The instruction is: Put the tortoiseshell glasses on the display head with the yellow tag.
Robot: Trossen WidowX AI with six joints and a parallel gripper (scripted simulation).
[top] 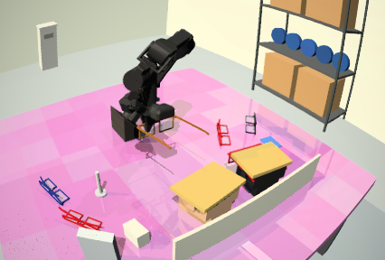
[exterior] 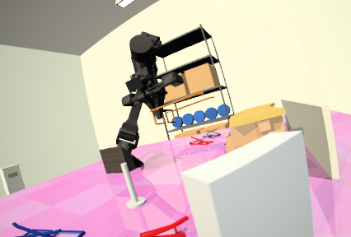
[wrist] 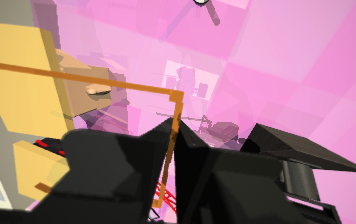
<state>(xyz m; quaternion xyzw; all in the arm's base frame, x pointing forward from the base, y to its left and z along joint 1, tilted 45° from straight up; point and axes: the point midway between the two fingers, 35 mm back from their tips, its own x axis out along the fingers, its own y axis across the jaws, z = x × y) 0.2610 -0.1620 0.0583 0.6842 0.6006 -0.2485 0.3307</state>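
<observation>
Up close at the wrist, fingers clamping tortoiseshell glasses (wrist: 172, 107), top view showing both temples spread.
</observation>
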